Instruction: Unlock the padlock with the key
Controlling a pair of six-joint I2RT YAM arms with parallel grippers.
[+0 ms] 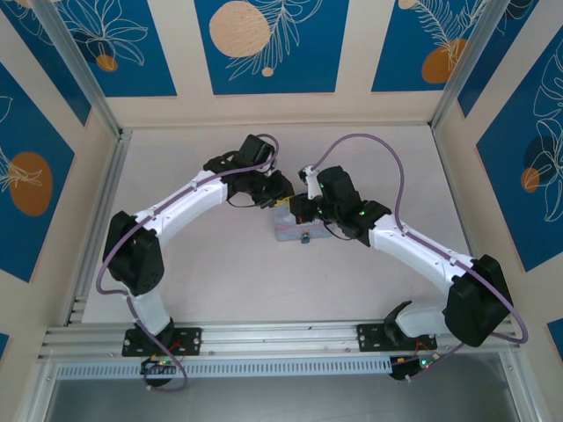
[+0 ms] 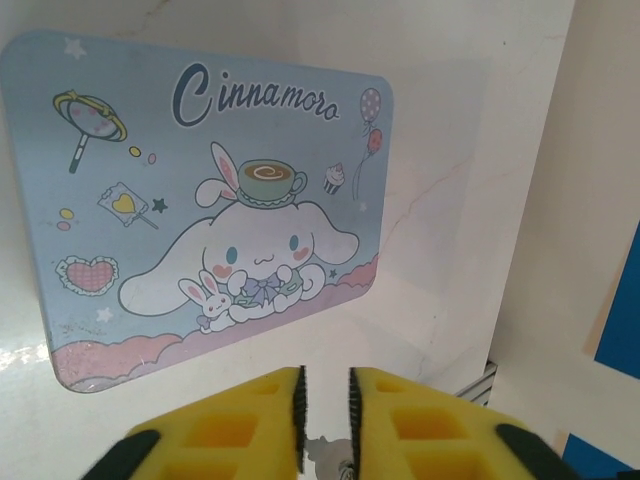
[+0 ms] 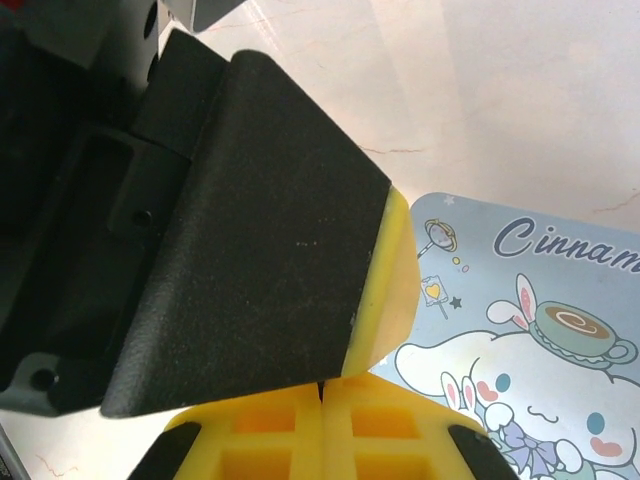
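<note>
Overhead view looks down from behind; both wrist views closely share the tin.

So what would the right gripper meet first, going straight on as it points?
Probably a finger of the left gripper, just ahead of the shut right gripper; depth is unclear.

The left arm and right arm share white link shells, bulky black joint housings and a looping purple cable each; green lights dot the right one. The left gripper and right gripper each have 2 black fingers faced with yellow waffle-moulded pads.
</note>
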